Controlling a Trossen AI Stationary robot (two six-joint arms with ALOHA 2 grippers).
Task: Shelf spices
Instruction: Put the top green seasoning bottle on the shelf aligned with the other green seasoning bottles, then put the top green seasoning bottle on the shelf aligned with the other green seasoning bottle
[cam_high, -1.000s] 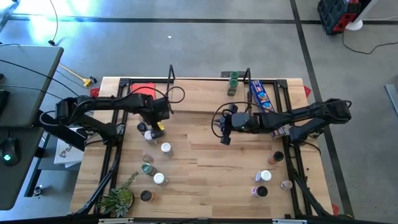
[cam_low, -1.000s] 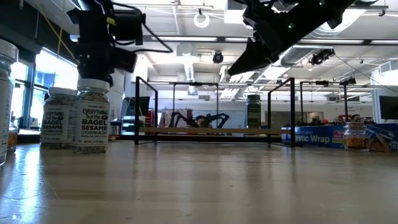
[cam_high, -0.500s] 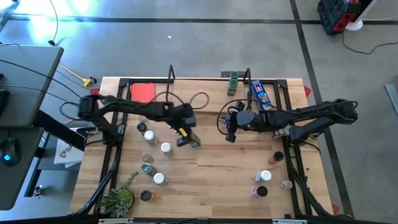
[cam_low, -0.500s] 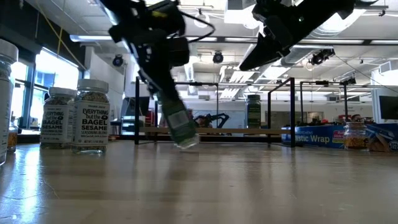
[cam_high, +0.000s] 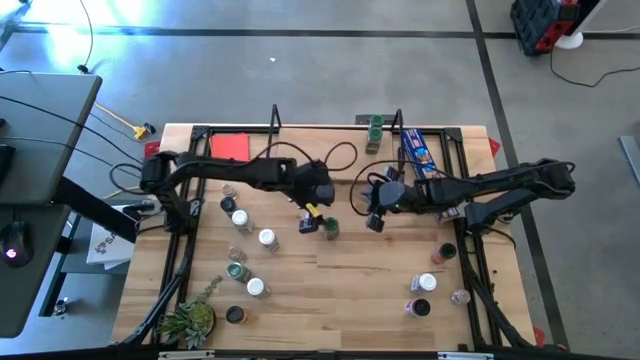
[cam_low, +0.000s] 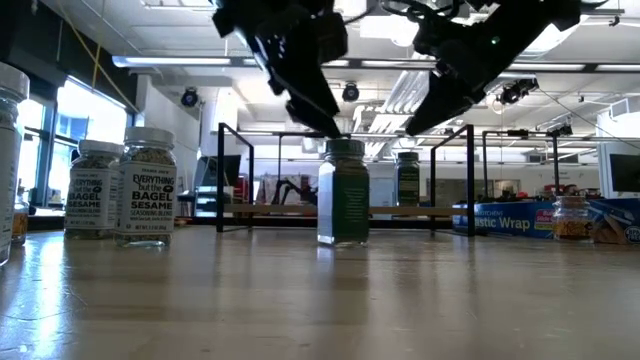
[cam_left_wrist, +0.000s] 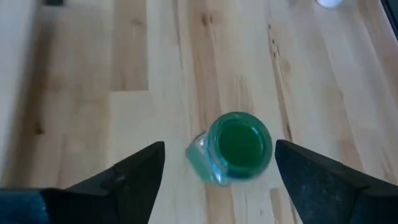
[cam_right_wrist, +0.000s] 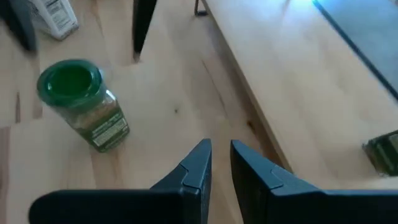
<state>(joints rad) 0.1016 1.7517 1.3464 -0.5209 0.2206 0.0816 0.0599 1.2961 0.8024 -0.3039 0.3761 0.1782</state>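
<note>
**Green-capped jar set down mid-table for a handover**

The left gripper (cam_left_wrist: 217, 180) hangs directly over a green-lidded spice jar (cam_high: 328, 228), its fingers spread wide and clear of the glass on both sides, so the jar is released and stands upright on the table (cam_high: 340, 285) by itself. It sits near the middle, between the two arms, likely so the other arm can take it. The right gripper (cam_high: 374, 222) waits just beside the jar, its fingers nearly pressed together and holding nothing. The shelf (cam_high: 335, 165) runs along the table's far side, with two jars (cam_high: 375, 128) already at its right end. Other jars (cam_high: 240, 217) are clustered at the table's left and right.
</note>
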